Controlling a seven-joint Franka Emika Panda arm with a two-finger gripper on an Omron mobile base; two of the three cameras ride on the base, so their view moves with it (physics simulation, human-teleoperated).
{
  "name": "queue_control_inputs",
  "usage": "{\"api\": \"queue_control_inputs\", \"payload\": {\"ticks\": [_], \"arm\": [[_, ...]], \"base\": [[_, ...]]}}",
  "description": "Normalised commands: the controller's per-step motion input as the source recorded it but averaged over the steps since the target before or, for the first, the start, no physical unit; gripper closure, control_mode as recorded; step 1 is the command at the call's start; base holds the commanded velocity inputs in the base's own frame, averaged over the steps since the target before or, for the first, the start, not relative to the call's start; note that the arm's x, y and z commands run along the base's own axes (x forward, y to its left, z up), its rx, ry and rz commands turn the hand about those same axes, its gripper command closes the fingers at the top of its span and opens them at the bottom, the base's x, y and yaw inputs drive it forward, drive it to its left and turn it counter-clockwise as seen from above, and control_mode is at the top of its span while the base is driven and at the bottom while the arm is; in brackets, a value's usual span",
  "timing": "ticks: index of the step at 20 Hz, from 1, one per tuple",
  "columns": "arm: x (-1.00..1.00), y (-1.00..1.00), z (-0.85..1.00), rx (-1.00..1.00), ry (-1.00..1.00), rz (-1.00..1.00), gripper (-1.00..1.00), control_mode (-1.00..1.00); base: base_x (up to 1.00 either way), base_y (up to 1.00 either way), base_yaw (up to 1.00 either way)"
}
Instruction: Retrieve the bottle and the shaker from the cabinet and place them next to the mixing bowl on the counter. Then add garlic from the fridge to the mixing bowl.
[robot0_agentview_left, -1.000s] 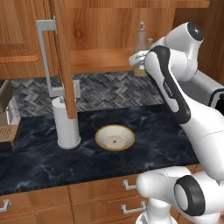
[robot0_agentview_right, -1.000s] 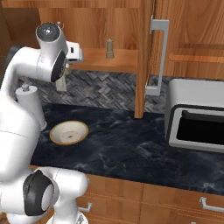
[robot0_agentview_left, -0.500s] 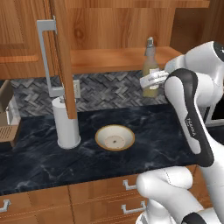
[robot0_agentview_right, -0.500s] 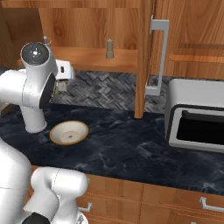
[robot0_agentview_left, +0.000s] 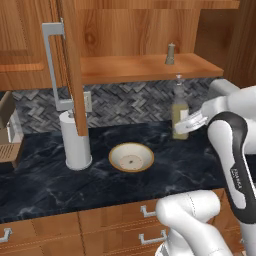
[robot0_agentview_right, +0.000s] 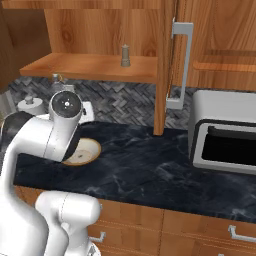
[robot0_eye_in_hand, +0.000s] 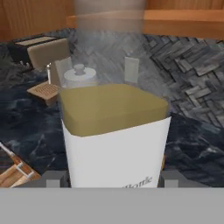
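My gripper (robot0_agentview_left: 188, 123) is shut on the bottle (robot0_agentview_left: 180, 111), a glass bottle of olive-yellow liquid with a white label. It hangs upright low over the dark counter (robot0_agentview_left: 100, 182), right of the mixing bowl (robot0_agentview_left: 131, 157). In the hand view the bottle (robot0_eye_in_hand: 114, 131) stands between my two fingertips (robot0_eye_in_hand: 54, 178). The small grey shaker (robot0_agentview_left: 170, 54) stands on the open cabinet's wooden shelf (robot0_agentview_left: 125, 67), above and behind the bottle. From the right base view I see the shaker (robot0_agentview_right: 125, 56) on the shelf and the bowl (robot0_agentview_right: 85, 152) partly behind my arm. Garlic and fridge are out of view.
The open cabinet door (robot0_agentview_left: 70, 65) with its grey handle (robot0_agentview_left: 51, 65) hangs over the counter left of the bowl. A paper towel roll (robot0_agentview_left: 76, 142) stands under it. A toaster oven (robot0_agentview_right: 225, 132) sits at the counter's right end, and a bread-like box (robot0_eye_in_hand: 46, 52) at the left.
The arm has carried the bottle out of the cabinet shelf, down and to the right, to just above the counter beside the bowl. Shaker and bowl have stayed put.
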Motion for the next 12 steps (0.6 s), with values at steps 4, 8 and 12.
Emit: {"api": "queue_control_inputs", "payload": {"ticks": [4,8,12], "arm": [[0.19,-0.38,-0.55,-0.03,0.0,0.24,1.0,-1.0],[0.27,-0.44,-0.49,0.0,0.0,0.21,1.0,-1.0],[0.75,-0.27,-0.44,0.0,0.0,0.11,1.0,-1.0]], "base": [[0.0,0.0,0.0],[0.0,0.0,0.0],[0.0,0.0,0.0]]}}
